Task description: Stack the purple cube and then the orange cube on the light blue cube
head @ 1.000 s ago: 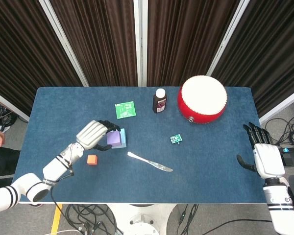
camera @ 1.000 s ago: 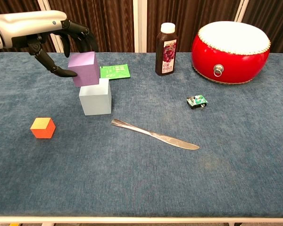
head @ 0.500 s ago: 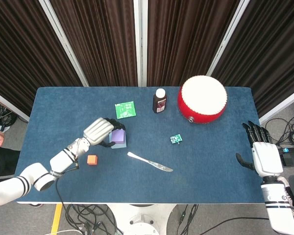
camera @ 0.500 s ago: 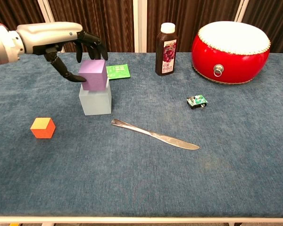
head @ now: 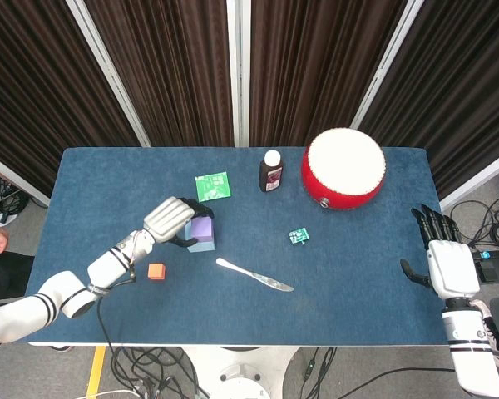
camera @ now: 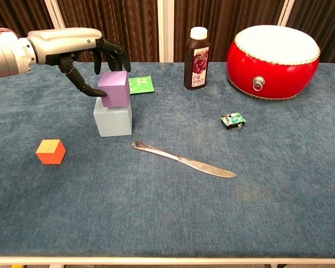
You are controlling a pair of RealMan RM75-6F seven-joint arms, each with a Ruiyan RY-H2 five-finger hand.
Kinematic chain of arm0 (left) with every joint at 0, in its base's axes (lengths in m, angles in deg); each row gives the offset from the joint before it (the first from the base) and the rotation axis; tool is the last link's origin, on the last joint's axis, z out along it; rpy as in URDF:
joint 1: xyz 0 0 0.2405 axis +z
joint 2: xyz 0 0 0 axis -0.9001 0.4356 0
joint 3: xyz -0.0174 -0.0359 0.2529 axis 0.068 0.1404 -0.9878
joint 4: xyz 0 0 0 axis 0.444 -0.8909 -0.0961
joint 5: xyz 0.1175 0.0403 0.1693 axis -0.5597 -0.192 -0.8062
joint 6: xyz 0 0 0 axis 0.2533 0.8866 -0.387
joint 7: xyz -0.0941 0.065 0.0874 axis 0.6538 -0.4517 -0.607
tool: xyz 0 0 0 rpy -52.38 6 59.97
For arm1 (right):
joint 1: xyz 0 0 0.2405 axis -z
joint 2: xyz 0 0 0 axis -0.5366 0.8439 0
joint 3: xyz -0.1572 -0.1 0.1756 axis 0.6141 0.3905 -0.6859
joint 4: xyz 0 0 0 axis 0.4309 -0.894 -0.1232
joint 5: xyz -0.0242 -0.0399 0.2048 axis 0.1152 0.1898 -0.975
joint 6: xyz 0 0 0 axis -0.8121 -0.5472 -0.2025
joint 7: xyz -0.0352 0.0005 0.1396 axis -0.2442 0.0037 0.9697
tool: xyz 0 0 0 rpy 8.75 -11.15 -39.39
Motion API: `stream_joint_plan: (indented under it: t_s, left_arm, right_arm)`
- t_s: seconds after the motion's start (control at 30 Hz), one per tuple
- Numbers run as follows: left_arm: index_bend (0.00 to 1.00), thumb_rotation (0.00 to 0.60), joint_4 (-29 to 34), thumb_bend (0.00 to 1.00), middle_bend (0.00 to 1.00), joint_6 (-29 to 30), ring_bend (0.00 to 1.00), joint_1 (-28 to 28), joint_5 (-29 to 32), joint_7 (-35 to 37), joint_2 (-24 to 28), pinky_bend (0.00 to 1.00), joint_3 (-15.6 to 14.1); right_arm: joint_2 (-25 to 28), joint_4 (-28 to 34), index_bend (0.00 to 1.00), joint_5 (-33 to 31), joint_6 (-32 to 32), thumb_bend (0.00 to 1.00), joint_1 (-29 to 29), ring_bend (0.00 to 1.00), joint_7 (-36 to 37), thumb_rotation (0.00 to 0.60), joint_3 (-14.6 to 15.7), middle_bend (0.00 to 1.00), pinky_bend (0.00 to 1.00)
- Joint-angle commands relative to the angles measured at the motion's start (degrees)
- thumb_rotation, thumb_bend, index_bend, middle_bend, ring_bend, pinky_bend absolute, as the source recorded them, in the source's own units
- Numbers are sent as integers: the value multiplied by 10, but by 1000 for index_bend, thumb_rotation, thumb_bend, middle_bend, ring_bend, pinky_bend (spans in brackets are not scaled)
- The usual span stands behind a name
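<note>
The purple cube [camera: 114, 88] [head: 201, 229] sits on top of the light blue cube [camera: 112, 118] [head: 205, 243], slightly toward its right side. My left hand [camera: 84, 53] [head: 168, 219] holds the purple cube from above and the left, thumb on its left face and fingers over its back. The orange cube [camera: 50, 151] [head: 156, 271] lies on the table to the front left of the stack. My right hand [head: 442, 259] hangs open off the table's right edge, holding nothing.
A butter knife [camera: 181, 159] lies to the right front of the stack. A green card [camera: 140, 85] is just behind the stack. A dark bottle [camera: 196, 58], a red drum [camera: 272, 53] and a small green part [camera: 233, 119] stand further right.
My left hand carried the purple cube right and down from a tilted position until it is over the light blue cube, off toward its back right. The right hand stayed put.
</note>
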Motion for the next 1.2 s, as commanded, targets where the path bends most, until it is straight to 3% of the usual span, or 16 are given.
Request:
stream_joint_plan:
  t_s: [0.03, 1.2]
  left_arm:
    - [382, 600, -6, 319, 571, 3, 367, 0, 0, 1, -2, 452, -4]
    - [386, 600, -61, 319, 571, 21, 367, -6, 2, 41, -29, 452, -34]
  right_arm:
    - [0, -1, 0, -1, 1, 220, 0, 0, 0, 600, 0, 0, 0]
    - [-6, -1, 0, -18, 6, 220, -9, 0, -16, 600, -1, 0, 0]
